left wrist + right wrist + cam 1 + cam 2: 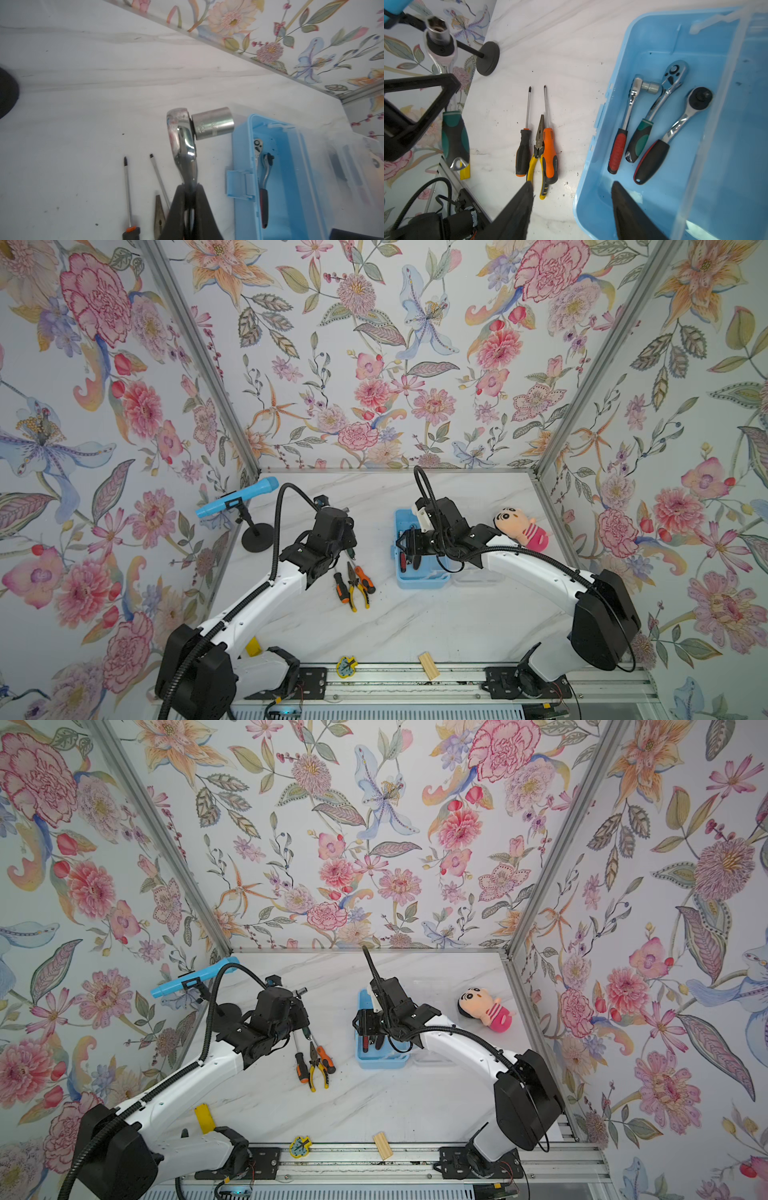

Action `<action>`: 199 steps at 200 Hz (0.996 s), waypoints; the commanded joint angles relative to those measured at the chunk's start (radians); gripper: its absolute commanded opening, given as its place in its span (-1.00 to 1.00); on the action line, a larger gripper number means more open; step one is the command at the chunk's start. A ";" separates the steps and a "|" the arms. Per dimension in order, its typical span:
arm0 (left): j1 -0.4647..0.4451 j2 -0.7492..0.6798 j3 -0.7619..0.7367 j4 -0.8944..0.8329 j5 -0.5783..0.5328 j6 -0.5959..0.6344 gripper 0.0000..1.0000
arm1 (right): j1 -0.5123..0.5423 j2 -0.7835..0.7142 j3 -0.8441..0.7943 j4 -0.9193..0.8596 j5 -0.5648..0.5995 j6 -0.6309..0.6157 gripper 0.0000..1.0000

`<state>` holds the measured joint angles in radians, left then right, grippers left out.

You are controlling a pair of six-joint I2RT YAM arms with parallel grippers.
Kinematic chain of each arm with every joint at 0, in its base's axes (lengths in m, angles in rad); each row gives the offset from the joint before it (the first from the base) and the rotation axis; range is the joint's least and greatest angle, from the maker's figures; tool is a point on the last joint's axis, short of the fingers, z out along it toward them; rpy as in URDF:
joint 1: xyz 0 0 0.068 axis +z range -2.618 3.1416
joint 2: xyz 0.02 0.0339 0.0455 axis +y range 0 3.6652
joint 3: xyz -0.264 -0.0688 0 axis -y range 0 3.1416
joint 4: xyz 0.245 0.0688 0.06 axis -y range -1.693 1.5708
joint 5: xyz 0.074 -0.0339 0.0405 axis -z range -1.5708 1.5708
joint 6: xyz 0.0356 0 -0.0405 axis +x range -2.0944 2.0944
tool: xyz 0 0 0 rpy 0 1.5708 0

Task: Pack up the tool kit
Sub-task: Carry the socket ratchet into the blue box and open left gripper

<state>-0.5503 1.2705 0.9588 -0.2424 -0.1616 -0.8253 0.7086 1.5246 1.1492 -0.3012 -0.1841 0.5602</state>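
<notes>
Left end effector (190, 187): clenched on socket wrench (182, 143), held above worktop (83, 124), likely for carry to blue toolbox (242, 207) alongside. Right end effector (572, 184): released, over toolbox edge. Screwdrivers (550, 153), pliers (538, 135): unpacked on worktop.

**Bright, even light; wrist views soft up close**

Diffuse light filled both top views and left only faint shadows on the marble table (415, 626). In the left wrist view, glare streaked the ratchet (182, 145). The left fingers (205, 214) and right fingers (517, 214) were out of focus.
</notes>
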 commanded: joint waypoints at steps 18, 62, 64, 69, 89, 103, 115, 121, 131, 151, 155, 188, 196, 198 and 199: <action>-0.146 0.254 0.189 0.197 0.107 -0.012 -1.00 | -0.092 -0.102 -0.078 0.062 -0.013 0.065 0.20; -0.201 0.560 0.368 0.240 0.179 0.000 -1.00 | -0.132 -0.182 -0.131 0.051 -0.008 0.069 0.19; -0.200 0.567 0.374 0.240 0.182 0.000 -1.00 | -0.134 -0.185 -0.134 0.051 -0.007 0.069 0.19; -0.201 0.586 0.385 0.234 0.185 -0.002 -1.00 | -0.138 -0.191 -0.140 0.051 -0.007 0.072 0.19; -0.203 0.640 0.400 0.223 0.191 -0.011 -1.00 | -0.150 -0.216 -0.159 0.050 -0.002 0.074 0.19; -0.204 0.660 0.390 0.229 0.185 -0.025 -1.00 | -0.155 -0.223 -0.167 0.051 0.002 0.076 0.19; -0.204 0.676 0.382 0.240 0.186 -0.034 -1.00 | -0.156 -0.224 -0.169 0.050 0.003 0.074 0.19; -0.204 0.685 0.383 0.239 0.186 -0.035 -1.00 | -0.158 -0.221 -0.169 0.050 0.001 0.072 0.19; -0.207 0.700 0.386 0.237 0.188 -0.038 -1.00 | -0.159 -0.216 -0.169 0.050 -0.002 0.071 0.19; -0.207 0.723 0.388 0.239 0.191 -0.043 -1.00 | -0.161 -0.210 -0.169 0.050 -0.003 0.066 0.20; -0.206 0.727 0.390 0.239 0.194 -0.042 -1.00 | -0.162 -0.210 -0.168 0.051 -0.004 0.066 0.20; -0.206 0.745 0.412 0.231 0.212 -0.035 -0.75 | -0.164 -0.209 -0.166 0.050 -0.005 0.066 0.23; -0.206 0.741 0.413 0.234 0.211 -0.033 -0.59 | -0.164 -0.210 -0.164 0.051 -0.005 0.067 0.23; -0.206 0.740 0.411 0.235 0.211 -0.032 -0.56 | -0.163 -0.210 -0.164 0.050 -0.005 0.066 0.23; -0.205 0.739 0.411 0.235 0.210 -0.031 -0.54 | -0.163 -0.211 -0.164 0.051 -0.005 0.066 0.23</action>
<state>-0.7525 2.0041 1.3285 -0.0475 0.0292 -0.8543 0.5518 1.3148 0.9909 -0.2638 -0.1871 0.6193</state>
